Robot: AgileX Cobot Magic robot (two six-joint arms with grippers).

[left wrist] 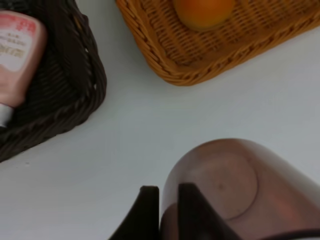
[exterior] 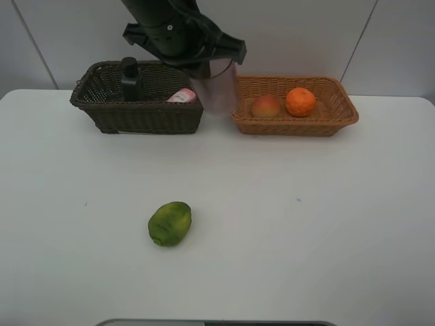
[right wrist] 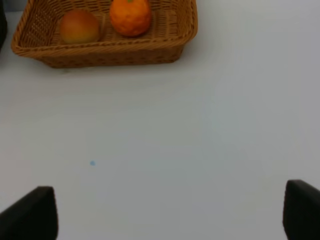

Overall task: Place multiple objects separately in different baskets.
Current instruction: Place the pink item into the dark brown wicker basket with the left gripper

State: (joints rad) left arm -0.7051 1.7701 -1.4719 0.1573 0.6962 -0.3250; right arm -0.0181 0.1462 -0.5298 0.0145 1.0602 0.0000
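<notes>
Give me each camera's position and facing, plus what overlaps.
Exterior high: above the table, facing both baskets; left arm shows.
Left wrist: on the arm, looking down past the left gripper clamping the purple cup.
Right wrist: low, facing the tan basket; open right gripper fingertips show.
Shared: the red-yellow fruit.

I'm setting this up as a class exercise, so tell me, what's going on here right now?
A two-armed robot is sorting items into baskets. The left gripper holds the translucent purple cup above the gap between the dark brown basket and the light tan basket. The pump bottle and pink tube lie in the dark one; the orange and red-yellow fruit in the tan one. The green fruit sits on the table. The right gripper is open and empty.
</notes>
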